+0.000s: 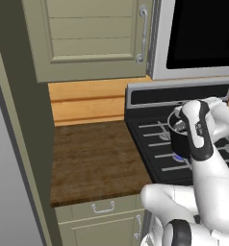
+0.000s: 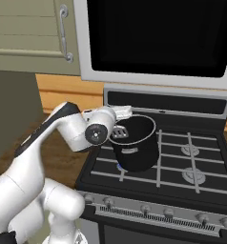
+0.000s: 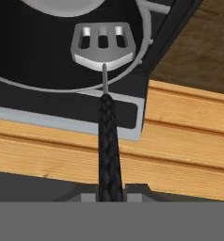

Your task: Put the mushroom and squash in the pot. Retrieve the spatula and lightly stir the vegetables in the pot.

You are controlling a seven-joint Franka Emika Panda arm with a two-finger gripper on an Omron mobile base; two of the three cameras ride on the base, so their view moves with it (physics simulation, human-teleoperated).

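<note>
Here the end effector (image 3: pixel 110 190) is pinched on the black handle of the spatula (image 3: pixel 103 44), which runs up the middle of the hand view to the slotted silver head. The head sits inside the rim of the pot (image 2: pixel 134 143), over its dark interior. The mushroom and squash cannot be made out inside the pot.

The pot stands on the front-left burner of a black gas stove (image 2: pixel 191 162), on grey grates. In the right base view the wrist hangs just above the pot's left rim, and the silver spatula head (image 2: pixel 118 133) shows at the rim. In the left base view the forearm covers most of the pot (image 1: pixel 176 129), leaving part of the rim visible.

A row of silver knobs (image 2: pixel 149 208) runs along the stove's front edge. A raised black back panel (image 1: pixel 179 94) closes the rear of the stove. Above it hangs a microwave (image 2: pixel 158 33) with a dark door and a silver frame.

Left of the stove lies a dark wood bench (image 1: pixel 92 158), bare in the left base view. Behind it runs a light wood backsplash (image 1: pixel 87 103). Pale green wall cabinets (image 1: pixel 87 38) with a metal handle hang above. A drawer with a silver pull (image 1: pixel 103 208) sits below the bench. A tall olive panel (image 1: pixel 20 120) borders the bench on the left.
</note>
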